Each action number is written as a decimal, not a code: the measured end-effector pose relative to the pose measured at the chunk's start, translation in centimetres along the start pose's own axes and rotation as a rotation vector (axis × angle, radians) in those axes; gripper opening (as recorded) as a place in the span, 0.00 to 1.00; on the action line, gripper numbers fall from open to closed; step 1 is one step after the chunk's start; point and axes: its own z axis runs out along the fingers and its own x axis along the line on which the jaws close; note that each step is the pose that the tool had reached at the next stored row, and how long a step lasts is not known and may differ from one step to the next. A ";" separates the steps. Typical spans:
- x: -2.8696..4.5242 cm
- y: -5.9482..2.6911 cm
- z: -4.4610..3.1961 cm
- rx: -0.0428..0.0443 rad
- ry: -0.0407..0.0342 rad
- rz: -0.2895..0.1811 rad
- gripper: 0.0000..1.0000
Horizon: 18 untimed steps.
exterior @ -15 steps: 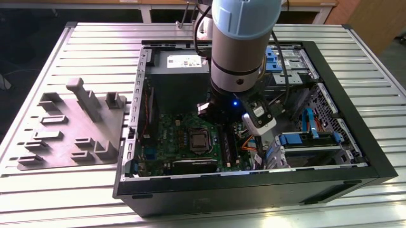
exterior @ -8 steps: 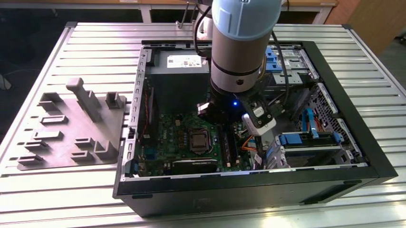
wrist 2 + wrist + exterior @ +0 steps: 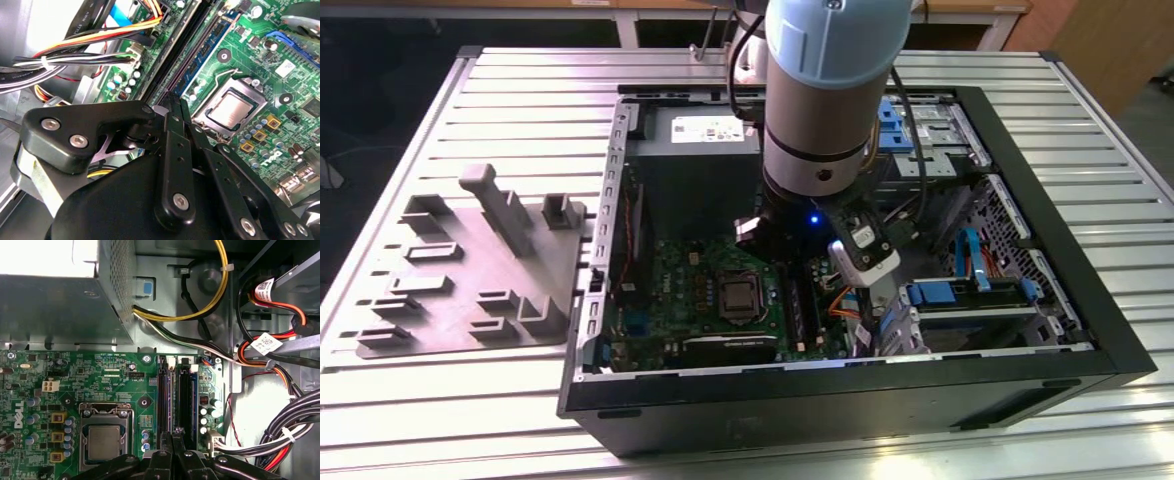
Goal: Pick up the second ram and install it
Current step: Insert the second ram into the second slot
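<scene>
- The grey fixture tray (image 3: 447,300) lies toward the bench's (image 3: 454,405) edge on the exterior view's left. It is right beside the open computer case (image 3: 854,385), but I judge no hazard there.
- On the motherboard (image 3: 90,370) the processor (image 3: 104,440) sits bare in its socket, near the gripper's black linkage. If the arm drifts sideways, those links could scrape it or the small capacitors beside it.
- The second ram (image 3: 212,37), which I take to be the blue-green stick, stands on edge among the memory slots (image 3: 185,390) between the socket and the board's cable-side edge. You cannot tell whether it is fully seated. A tilted stick could jam or flex under a downward push.
- Your gripper (image 3: 175,432) has its fingers drawn together with nothing visible between the pads. The tips are low at one end of the slots, and contact cannot be told. Pressing on one end alone could rock the stick or land on slot plastic.
- The cable bundles (image 3: 295,415) hang just beside the slots and could snag the linkage.
</scene>
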 end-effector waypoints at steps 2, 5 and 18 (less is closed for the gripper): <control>0.00 0.00 0.00 0.0001 0.0000 0.000 0.12; 0.00 0.00 0.01 0.0000 0.0000 0.000 0.12; -0.06 -0.01 0.04 -0.0008 -0.0012 0.019 0.12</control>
